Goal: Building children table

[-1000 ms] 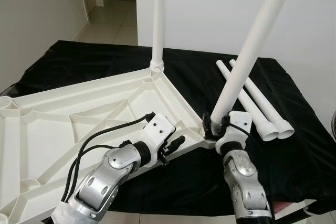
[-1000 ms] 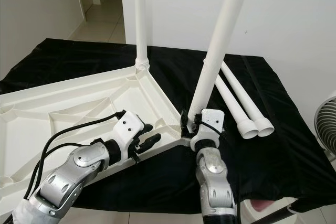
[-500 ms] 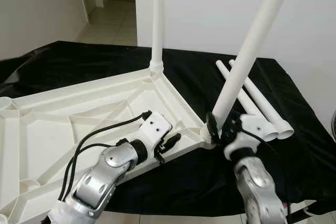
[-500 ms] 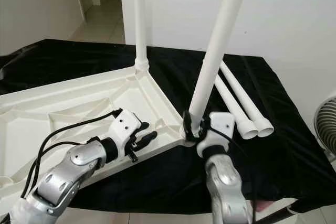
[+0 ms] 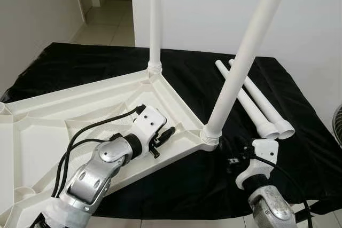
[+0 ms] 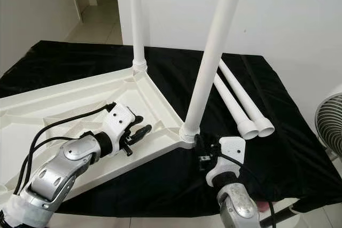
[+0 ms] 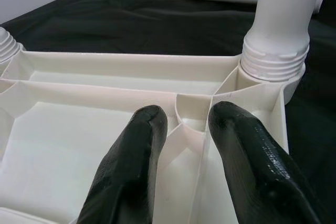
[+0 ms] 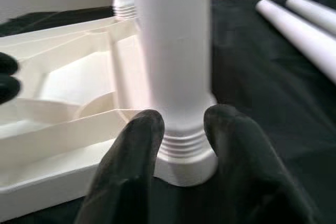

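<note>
In the left eye view, a white plastic tabletop [image 5: 80, 116] lies upside down across the left and centre of the frame on a black cloth [image 5: 214, 81]. A far leg [image 5: 155, 20] stands upright in the corner socket at upper centre. A near leg [image 5: 243, 62] leans up to the right from the corner socket at lower centre right. Two loose legs [image 5: 251, 102] lie side by side on the cloth at right. The left gripper [image 5: 163, 140] rests over the tabletop's ribbed underside at lower centre. The right gripper [image 5: 235, 161] sits just below and right of the near leg's base, apart from it.

In the right eye view, a fan [image 6: 328, 126] shows at the right edge.

In the left wrist view, the two black fingers [image 7: 131, 166] are parted, straddling a rib of the tabletop [image 7: 79, 145], gripping nothing, with the near leg's threaded base [image 7: 275, 59] at upper right.

In the right wrist view, the fingers [image 8: 131, 166] stand apart at the bottom of the frame, either side of the near leg's base [image 8: 181, 140]; whether they touch it I cannot tell.
</note>
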